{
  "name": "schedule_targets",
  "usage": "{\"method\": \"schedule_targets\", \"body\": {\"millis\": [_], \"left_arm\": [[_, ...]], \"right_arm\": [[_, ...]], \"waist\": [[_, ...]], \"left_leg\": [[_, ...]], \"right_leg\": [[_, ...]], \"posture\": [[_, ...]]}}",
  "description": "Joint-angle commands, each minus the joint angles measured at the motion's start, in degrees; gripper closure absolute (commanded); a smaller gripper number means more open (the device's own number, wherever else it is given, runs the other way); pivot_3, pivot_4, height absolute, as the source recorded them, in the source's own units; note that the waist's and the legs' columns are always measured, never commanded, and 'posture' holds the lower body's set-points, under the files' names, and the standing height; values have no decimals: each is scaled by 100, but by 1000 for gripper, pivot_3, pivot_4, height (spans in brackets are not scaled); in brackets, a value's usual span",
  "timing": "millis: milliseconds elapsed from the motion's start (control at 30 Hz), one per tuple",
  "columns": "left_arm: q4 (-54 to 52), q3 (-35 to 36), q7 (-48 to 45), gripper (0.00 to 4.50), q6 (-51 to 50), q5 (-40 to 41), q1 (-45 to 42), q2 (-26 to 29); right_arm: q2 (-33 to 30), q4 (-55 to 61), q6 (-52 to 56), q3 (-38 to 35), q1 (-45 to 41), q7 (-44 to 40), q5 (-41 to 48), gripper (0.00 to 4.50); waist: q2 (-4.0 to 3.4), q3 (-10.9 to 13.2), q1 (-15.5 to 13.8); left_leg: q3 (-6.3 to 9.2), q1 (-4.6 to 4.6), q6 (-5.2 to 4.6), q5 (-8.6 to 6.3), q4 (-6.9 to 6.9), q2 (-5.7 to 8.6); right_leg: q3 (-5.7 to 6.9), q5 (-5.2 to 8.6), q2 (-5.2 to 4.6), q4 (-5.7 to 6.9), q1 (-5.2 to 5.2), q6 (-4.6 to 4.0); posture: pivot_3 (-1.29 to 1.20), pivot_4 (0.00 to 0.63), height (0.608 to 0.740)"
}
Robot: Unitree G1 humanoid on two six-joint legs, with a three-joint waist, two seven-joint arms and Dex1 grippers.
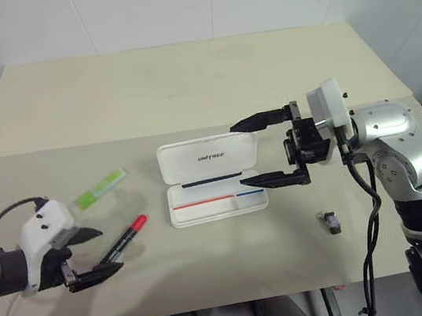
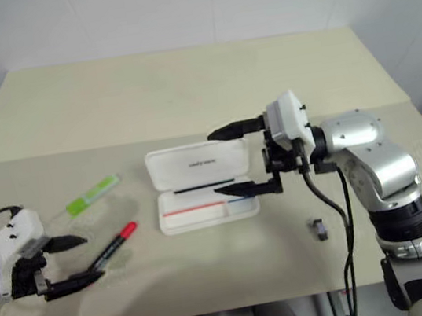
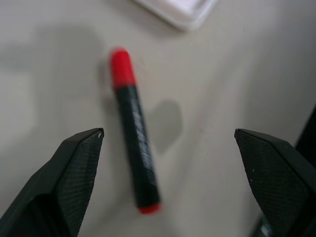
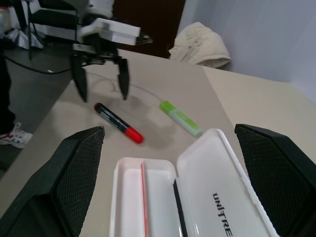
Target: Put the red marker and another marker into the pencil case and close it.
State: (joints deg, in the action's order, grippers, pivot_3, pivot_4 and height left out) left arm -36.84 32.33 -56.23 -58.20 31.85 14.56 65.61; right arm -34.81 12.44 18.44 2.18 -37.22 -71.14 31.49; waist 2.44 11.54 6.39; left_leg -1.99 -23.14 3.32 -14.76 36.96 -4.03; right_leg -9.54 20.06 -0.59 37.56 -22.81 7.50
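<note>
- The white hard plastic pencil case with rounded corners sits lid-open around the middle of the beige table, black UNITREE lettering on the raised lid, red and blue stripe in the tray. Nothing is in it yet.
- The slim black marker with the red cap lies flat toward the table's left front, well apart from the case.
- The light green translucent marker lies a bit further back from the red one, not touching it.
- Left gripper hangs just over the red marker's black end, fingers spread wide, holding nothing.
- Right gripper floats above the case's right end, released and empty too.
- A small dark grey object sits near the front right edge.
</note>
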Motion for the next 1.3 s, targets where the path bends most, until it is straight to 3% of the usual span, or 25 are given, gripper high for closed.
{"method": "schedule_targets", "body": {"millis": [33, 467, 567, 900, 1067, 1300], "left_arm": [[-265, -266, 433, 0, -251, -321, 74, 190], [42, -2044, 1379, 0, -599, -695, -1081, 264], [59, -2270, 1408, 624, -684, -651, -1262, 256], [351, -2346, 1408, 3871, -454, -808, -1306, 296], [466, -2188, 1170, 3944, -148, -736, -1324, 300], [1461, -1496, -259, 3944, 1994, -896, -1458, 707]], "right_arm": [[122, 31, -179, -35, -77, 177, -47, 22], [226, 601, 20, -106, 175, 830, 15, 22], [207, 648, 12, -146, 204, 939, -3, 0], [78, 758, 45, -217, 308, 1091, 24, 0], [64, 684, 26, -192, 281, 1091, 4, 0], [-11, 403, -52, -190, 300, 995, -105, 0]], "waist": [[0, 0, 3], [-1, 1, 6], [-3, 1, -4], [-2, 1, -8], [-2, 1, -7], [4, 3, -8]], "left_leg": [[0, 0, 0, 0, -1, 0], [-2, -1, 5, -2, -22, 0], [-4, 0, 6, -2, -27, 1], [-4, 1, 6, -1, -29, 3], [-4, 4, 7, 1, -28, 4], [-7, 0, 7, 1, -33, 4]], "right_leg": [[0, 0, 1, -1, 0, 0], [-1, 4, 2, -9, -9, -7], [-2, 4, 2, -8, -11, -7], [-2, 4, 1, -9, -11, -7], [-2, 4, 1, -4, -10, -7], [-2, 6, 0, -8, -14, -10]], "posture": [[0, 150, 740], [0, 150, 740], [0, 150, 740], [0, 150, 740], [0, 150, 740], [0, 150, 740]]}}
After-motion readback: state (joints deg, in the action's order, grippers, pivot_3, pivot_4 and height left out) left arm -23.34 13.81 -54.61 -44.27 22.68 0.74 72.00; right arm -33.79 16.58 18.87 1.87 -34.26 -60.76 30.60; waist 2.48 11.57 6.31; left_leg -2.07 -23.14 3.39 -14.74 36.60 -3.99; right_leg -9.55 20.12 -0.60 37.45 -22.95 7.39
